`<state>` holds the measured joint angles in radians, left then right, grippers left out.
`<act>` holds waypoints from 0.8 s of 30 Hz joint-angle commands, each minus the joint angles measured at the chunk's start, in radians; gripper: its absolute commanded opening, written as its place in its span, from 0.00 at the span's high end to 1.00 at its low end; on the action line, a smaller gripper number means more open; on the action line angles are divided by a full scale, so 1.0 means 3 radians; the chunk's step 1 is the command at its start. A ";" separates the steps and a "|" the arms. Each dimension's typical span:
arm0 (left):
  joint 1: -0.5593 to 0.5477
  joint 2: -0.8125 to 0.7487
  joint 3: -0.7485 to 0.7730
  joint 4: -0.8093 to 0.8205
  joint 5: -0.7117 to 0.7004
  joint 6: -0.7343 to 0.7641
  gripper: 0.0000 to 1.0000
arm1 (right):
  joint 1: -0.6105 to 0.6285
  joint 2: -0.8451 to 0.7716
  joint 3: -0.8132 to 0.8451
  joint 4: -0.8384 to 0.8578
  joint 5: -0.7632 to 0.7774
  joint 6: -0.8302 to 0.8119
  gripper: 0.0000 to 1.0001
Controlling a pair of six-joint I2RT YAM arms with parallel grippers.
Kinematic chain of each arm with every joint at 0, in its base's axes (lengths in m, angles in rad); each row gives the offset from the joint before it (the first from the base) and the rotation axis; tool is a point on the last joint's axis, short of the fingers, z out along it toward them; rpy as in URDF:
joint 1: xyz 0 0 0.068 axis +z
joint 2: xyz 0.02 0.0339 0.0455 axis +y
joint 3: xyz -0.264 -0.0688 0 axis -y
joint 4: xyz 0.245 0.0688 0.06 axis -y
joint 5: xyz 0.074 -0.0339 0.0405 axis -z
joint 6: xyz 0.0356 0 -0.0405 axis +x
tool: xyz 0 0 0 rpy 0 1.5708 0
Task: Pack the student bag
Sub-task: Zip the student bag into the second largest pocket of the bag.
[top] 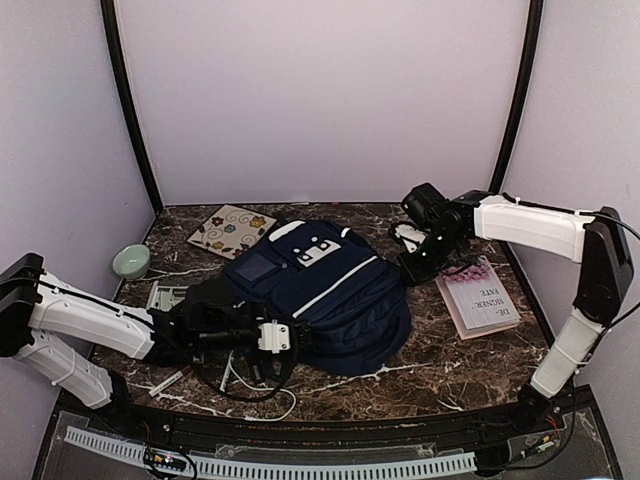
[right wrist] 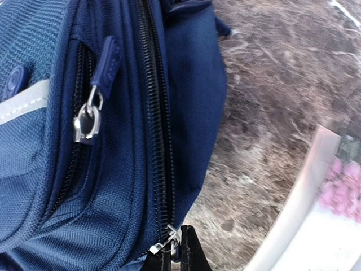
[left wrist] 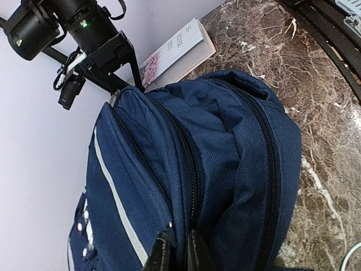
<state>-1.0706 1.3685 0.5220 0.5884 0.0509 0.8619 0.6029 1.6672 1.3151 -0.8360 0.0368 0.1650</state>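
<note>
With only the right gripper pinched shut on a zip of the navy blue fabric student bag (top: 335, 295), left gripper (left wrist: 179, 249) sits at its eight o'clock, right gripper (right wrist: 176, 253) at two.

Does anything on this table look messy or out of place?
Nothing looks spilled or broken. The one untidy spot is a white cable lying in loose loops by the front edge of the table. The book on the right sits at a slant, and the student bag lies flat.
</note>
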 commanded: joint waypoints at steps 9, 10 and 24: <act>-0.0026 -0.0451 -0.0030 -0.0903 -0.1362 -0.2910 0.19 | -0.0111 -0.0767 -0.1387 0.1687 -0.0173 0.0665 1.00; -0.0013 -0.0451 0.0003 -0.1140 -0.1527 -0.3107 0.22 | -0.0084 -0.0779 -0.1469 0.1781 -0.0147 0.0729 1.00; 0.0746 0.0519 0.0492 -0.1524 -0.1134 -0.3906 0.56 | 0.0730 -0.0976 -0.1899 0.1741 -0.0101 0.1256 1.00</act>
<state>-0.8452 1.3891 0.5480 0.0654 -0.3252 -0.3305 0.7177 1.4361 0.7685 -0.2943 0.0669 0.4675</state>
